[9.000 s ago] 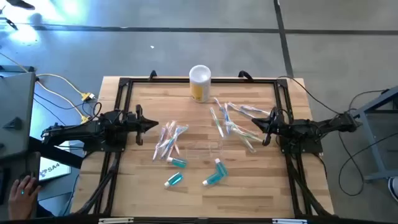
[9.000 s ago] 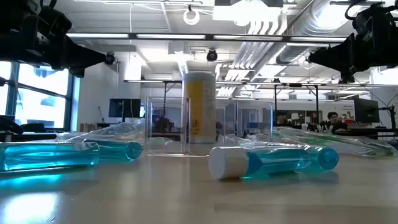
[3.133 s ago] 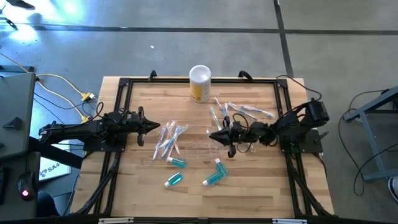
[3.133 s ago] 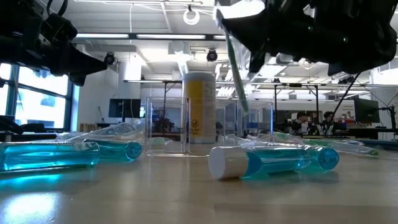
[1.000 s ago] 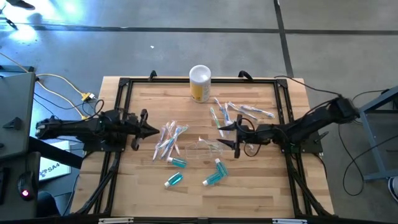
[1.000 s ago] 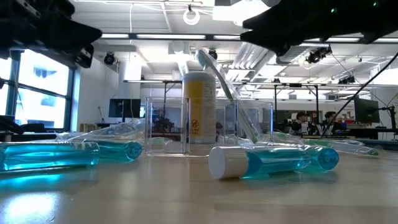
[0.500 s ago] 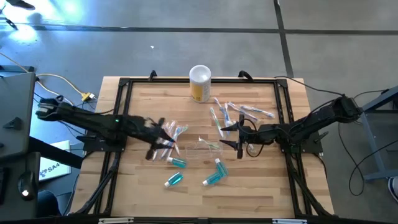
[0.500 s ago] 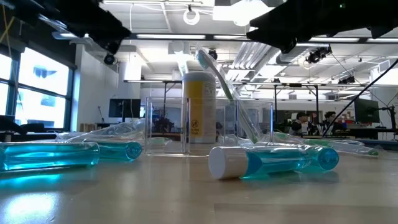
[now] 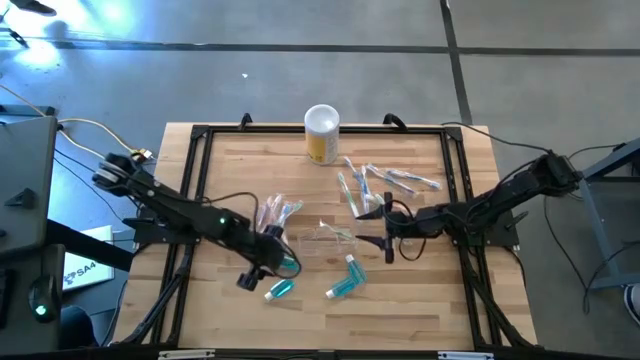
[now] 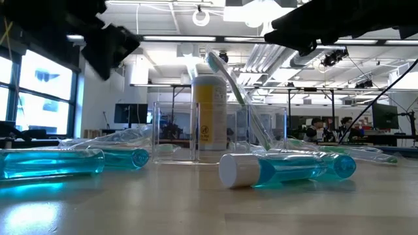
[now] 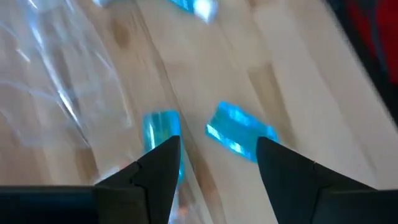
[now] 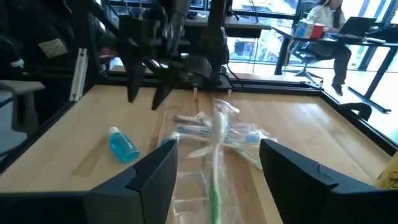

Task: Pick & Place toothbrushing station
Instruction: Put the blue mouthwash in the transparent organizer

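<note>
Toothbrushing station bits lie scattered mid-table point(image 9: 220, 320).

Going L to R in high view:

- Left gripper point(image 9: 262, 268) sits at approx 8 o'clock from table centre, low over the teal toothpaste tubes point(image 9: 283, 263). Left wrist view shows its fingers apart, a tube point(image 11: 239, 132) between and beyond them, nothing held.
- Bagged pastel toothbrushes point(image 9: 275, 216) lie just beside it, toward 10 o'clock.
- Clear cup point(image 9: 330, 238) stands near centre with one green toothbrush point(image 12: 216, 177) leaning inside it.
- Yellow bottle point(image 9: 321, 134) stands at 12 o'clock, well apart.
- Right gripper point(image 9: 388, 232) is at approx 3 o'clock, just beside the cup, fingers apart, empty.
- 2nd pile of toothbrushes point(image 9: 385, 183) sits toward 1 o'clock.

Risks, as I judge them:

- Tubes are round and lie close together, so left fingers coming down off-centre could roll one away or nudge its neighbour.
- Crinkly bag edge is near enough to snag in the grip.
- Right arm moving off sideways could clip the light cup, tipping it w/ the brush.
</note>
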### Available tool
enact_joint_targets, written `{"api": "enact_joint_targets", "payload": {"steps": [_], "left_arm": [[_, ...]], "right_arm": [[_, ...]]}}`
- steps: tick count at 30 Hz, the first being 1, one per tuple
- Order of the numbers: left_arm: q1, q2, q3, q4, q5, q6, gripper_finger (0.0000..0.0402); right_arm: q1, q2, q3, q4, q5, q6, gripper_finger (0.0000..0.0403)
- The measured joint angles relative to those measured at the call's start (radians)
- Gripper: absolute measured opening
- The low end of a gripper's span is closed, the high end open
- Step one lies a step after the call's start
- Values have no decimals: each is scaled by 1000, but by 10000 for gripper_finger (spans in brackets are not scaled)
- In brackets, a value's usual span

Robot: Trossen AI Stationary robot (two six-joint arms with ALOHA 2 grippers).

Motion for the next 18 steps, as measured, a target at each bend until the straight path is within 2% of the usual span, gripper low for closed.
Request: {"api": "enact_joint_targets", "payload": {"steps": [5,10,18], "left_arm": [[-9,63,-9,-28,-35,-13,207],[-8,108,-10,-50,-163,-31,207],[-8,175,-10,-49,-168,-61,207]], "right_arm": [[20,0,0,-7,1,30,221],[44,0,0,-5,-1,46,221],[45,0,0,-9,0,79,221]]}}
